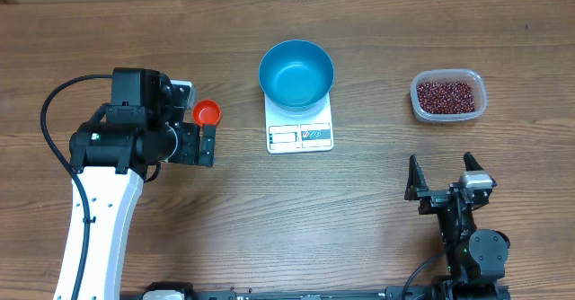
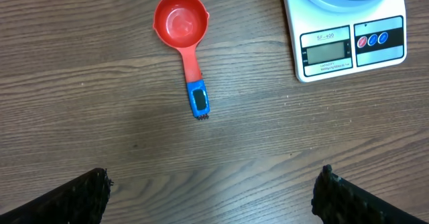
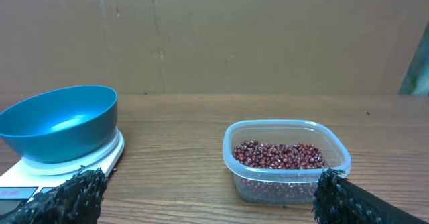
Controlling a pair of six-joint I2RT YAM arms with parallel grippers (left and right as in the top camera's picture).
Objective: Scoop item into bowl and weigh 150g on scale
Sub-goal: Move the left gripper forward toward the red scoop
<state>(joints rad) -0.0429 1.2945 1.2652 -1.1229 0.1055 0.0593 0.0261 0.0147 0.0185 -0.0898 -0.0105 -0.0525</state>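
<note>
- At the middle of the wooden table point(image 1: 359, 246), the blue bowl point(image 1: 296, 73) sits on the white scale point(image 1: 300, 131), empty, its rim overhanging the platform; the display shows nothing I can read
- Far right, the maroon beans point(image 1: 446, 94) lie in a clear plastic tub point(image 1: 479, 105), none in the bowl, so scooping has not begun
- Left of the scale, the red measuring scoop point(image 2: 181, 29) lies flat, cup toward the far side, blue-tipped handle pointing near, touching nothing
- Left gripper point(image 2: 213, 180) hovers over the scoop's handle, fingers spread wide and empty
- Right gripper point(image 1: 442, 176) sits near-right, well short of the tub, fingers likewise apart, holding nothing
- Step in hand, I judge: fetching the scoop; the next move calls for lowering onto the thin handle, which lies flush on the wood, and pinching it squarely
- In the way: scale and bowl stand between scoop and tub, so a carry across must clear the bowl's rim; a cardboard wall point(image 3: 268, 36) closes the far edge
</note>
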